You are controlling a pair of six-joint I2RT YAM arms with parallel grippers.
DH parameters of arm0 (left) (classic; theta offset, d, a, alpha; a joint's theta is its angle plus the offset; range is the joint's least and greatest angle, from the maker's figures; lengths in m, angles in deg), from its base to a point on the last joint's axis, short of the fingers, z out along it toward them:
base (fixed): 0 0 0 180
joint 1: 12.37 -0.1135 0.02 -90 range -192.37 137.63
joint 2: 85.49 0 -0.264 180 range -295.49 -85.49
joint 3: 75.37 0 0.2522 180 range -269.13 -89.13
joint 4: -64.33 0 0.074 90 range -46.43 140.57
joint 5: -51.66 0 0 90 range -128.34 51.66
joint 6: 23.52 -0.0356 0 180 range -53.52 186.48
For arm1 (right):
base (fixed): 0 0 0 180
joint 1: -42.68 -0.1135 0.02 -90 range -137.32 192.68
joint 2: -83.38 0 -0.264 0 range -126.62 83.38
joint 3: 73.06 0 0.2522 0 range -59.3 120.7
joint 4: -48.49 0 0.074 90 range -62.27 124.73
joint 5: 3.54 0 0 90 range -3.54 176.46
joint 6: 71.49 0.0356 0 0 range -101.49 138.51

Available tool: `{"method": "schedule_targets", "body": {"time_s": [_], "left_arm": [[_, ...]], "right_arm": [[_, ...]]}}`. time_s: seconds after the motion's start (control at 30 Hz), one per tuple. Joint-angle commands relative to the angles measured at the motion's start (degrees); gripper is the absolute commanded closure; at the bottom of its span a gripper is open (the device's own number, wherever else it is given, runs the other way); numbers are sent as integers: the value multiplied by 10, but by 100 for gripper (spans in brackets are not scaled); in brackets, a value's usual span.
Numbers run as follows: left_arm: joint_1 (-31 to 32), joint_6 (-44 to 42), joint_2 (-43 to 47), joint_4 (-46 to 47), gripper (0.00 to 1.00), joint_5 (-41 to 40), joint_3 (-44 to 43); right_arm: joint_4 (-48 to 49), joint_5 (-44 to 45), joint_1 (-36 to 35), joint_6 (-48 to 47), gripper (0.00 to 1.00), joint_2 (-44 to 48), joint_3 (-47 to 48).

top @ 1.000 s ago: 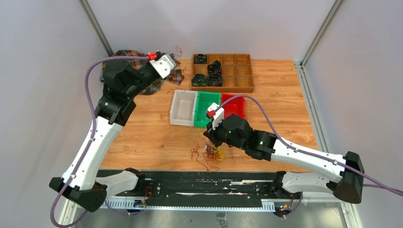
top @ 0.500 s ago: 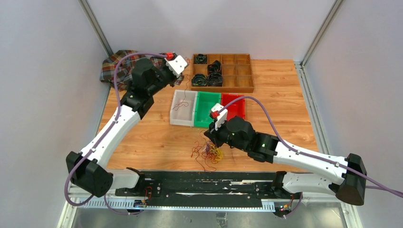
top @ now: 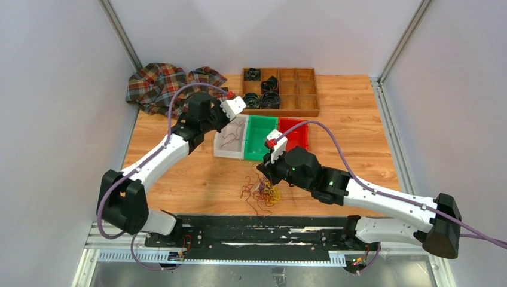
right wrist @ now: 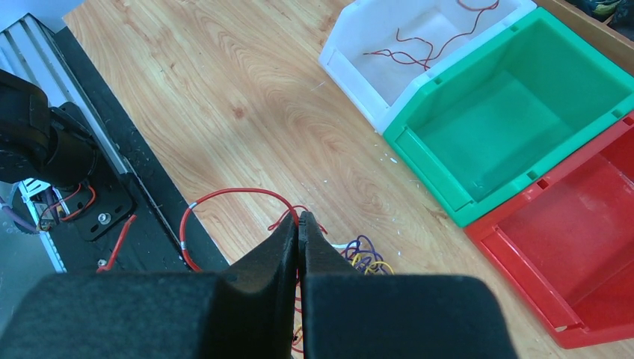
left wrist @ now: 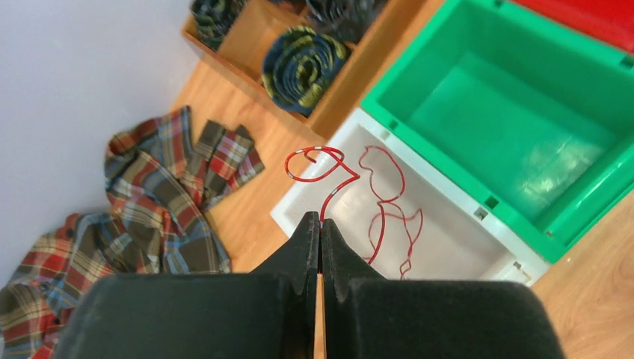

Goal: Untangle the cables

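Left gripper (left wrist: pixel 320 224): fingers pressed together, pinching a red cable (left wrist: pixel 334 191) that loops above the white bin (left wrist: pixel 463 258).
White bin: the same red cable (left wrist: pixel 383 217) hangs inside.
Right gripper (right wrist: pixel 299 221): fingers pressed together right over the tangle (right wrist: pixel 362 254); whether a strand is caught, I cannot tell.
Tangle: red, yellow, purple cables on the table (top: pixel 191 173), near its front edge.

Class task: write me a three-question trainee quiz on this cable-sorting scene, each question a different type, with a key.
1. True or false: the green bin is empty.
2. Which bin has the left hand's cable hanging in it? A. white bin B. green C. red
3. What colour is the gripped cable that the left hand is shut on?

Key: 1 true; 2 A; 3 red.
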Motion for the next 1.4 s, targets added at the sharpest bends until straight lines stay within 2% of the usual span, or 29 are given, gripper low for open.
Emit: {"method": "schedule_targets", "body": {"time_s": [0.0,0.17,0.33,0.5,0.63,0.73,0.8,0.9,0.93,1.13,1.27,1.37], "left_arm": [[3,-48,-31,-31,100,-11,5],[5,-80,-78,-27,100,-17,13],[12,-92,-144,-63,100,-48,-9],[21,-77,-191,-54,99,-77,-12],[20,-30,-205,-57,97,-85,-40],[20,13,-180,-103,73,-52,-76],[20,32,-155,-136,53,-21,-93],[17,37,-116,-222,13,39,-129],[13,30,-104,-259,4,61,-139],[-22,-47,-30,-437,2,207,-182],[-33,-34,40,-452,2,320,-157],[-32,11,76,-451,2,403,-151]], "right_arm": [[8,15,13,10,99,-2,3],[-4,21,13,10,99,-1,12],[-17,31,14,10,99,0,18],[-22,33,16,8,99,-2,25],[-27,31,18,10,99,-1,29],[-32,32,19,10,99,1,30],[-32,32,20,10,99,5,29],[-33,29,22,11,99,6,30],[-34,27,22,10,99,4,32],[-33,17,27,12,99,-10,49],[-31,5,27,10,99,-34,70],[-28,3,27,7,99,-54,84]]}}
